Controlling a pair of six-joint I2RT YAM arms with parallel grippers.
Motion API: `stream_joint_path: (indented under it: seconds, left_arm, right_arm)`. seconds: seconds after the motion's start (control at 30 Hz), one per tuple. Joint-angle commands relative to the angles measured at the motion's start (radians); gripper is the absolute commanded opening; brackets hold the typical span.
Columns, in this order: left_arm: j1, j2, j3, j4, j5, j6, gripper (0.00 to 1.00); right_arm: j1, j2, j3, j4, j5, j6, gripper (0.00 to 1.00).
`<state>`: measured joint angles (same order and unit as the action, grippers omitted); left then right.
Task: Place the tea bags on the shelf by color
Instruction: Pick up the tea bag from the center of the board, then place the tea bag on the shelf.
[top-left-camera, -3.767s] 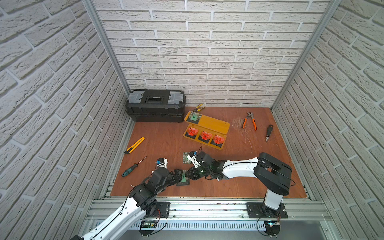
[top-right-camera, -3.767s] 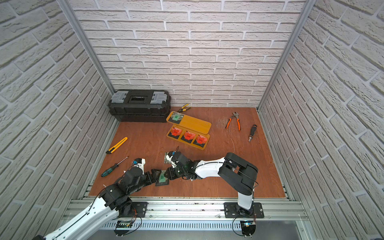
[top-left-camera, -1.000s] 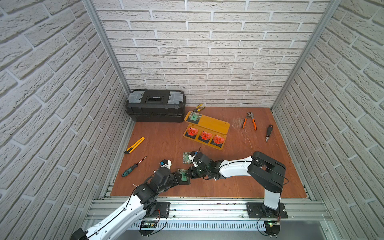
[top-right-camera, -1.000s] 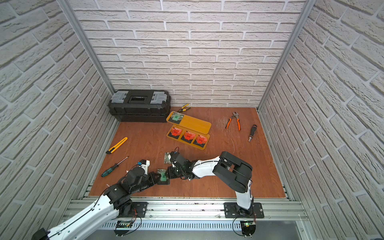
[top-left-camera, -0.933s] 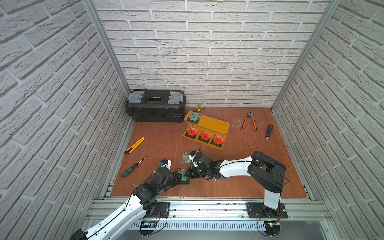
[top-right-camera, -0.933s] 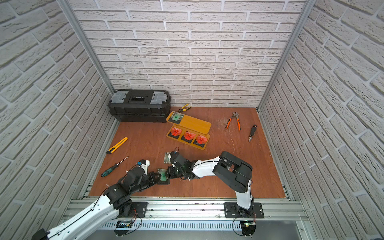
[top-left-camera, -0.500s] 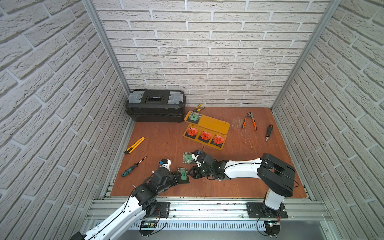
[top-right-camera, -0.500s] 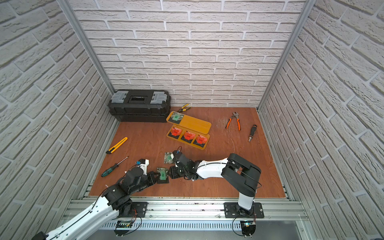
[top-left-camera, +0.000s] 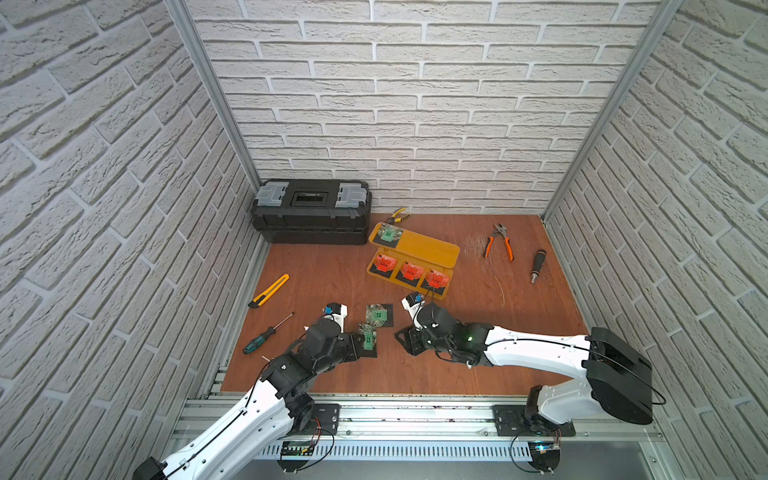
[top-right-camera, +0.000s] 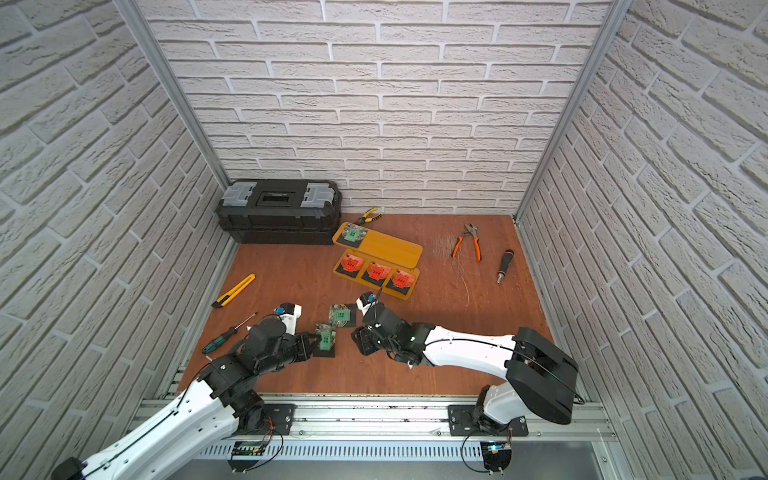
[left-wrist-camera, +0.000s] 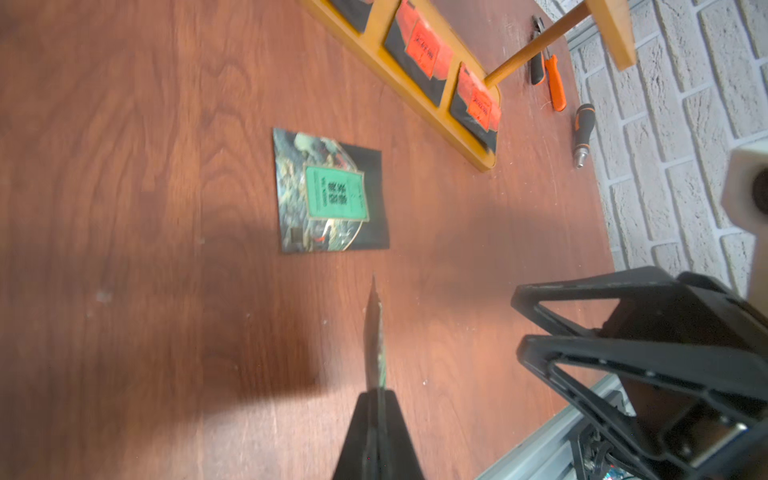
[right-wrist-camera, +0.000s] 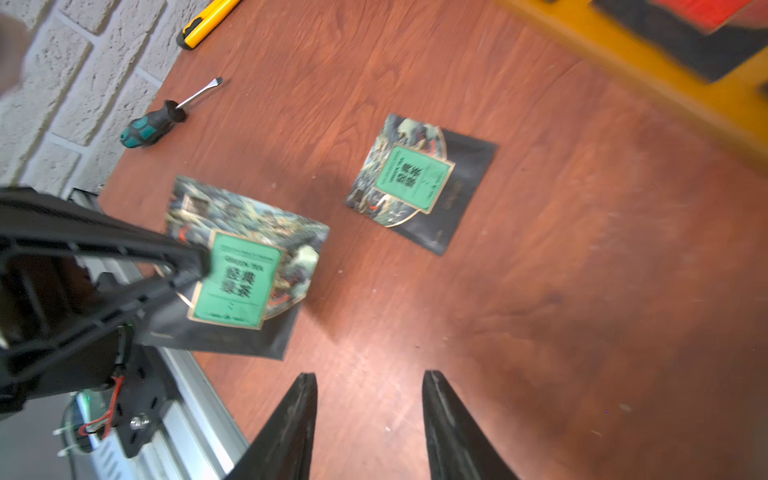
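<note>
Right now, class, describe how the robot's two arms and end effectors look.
The left arm and right arm have white shells, black joints and thin black cables. A white camera block sits at each wrist. The left end effector and right end effector are black, with open-frame fingers.

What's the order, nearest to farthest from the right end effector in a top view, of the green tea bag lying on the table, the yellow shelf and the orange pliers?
1. Green tea bag, lying flat close beside the right end effector, on its left.
2. Shelf, farther back, mid-table.
3. Orange pliers, far back on the right.
</note>
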<state>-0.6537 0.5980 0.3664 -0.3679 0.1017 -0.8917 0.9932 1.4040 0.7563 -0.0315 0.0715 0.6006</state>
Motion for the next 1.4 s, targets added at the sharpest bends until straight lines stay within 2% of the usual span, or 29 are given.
stream_joint_path:
  seconds: [0.0, 0.2, 0.5, 0.93, 1.37]
  left_arm:
    - [0.037, 0.07, 0.083, 0.038, 0.066, 0.1, 0.0]
    - [0.105, 0.237, 0.249, 0.048, 0.172, 0.205, 0.0]
    - [0.171, 0.468, 0.504, 0.018, 0.273, 0.33, 0.0]
    - [0.207, 0.781, 0.849, -0.027, 0.353, 0.424, 0.0]
    - [0.224, 1.074, 1.143, -0.067, 0.444, 0.459, 0.0]
  right_arm:
    - [0.008, -0.078, -0.028, -0.069, 0.109, -0.068, 0.46]
    - [0.009, -0.194, -0.078, -0.107, 0.193, -0.102, 0.47]
    - [0.008, -0.294, -0.125, -0.143, 0.253, -0.116, 0.47]
    - [0.007, -0.42, -0.194, -0.173, 0.307, -0.078, 0.47]
    - [0.008, -0.671, -0.29, -0.284, 0.335, 0.003, 0.47]
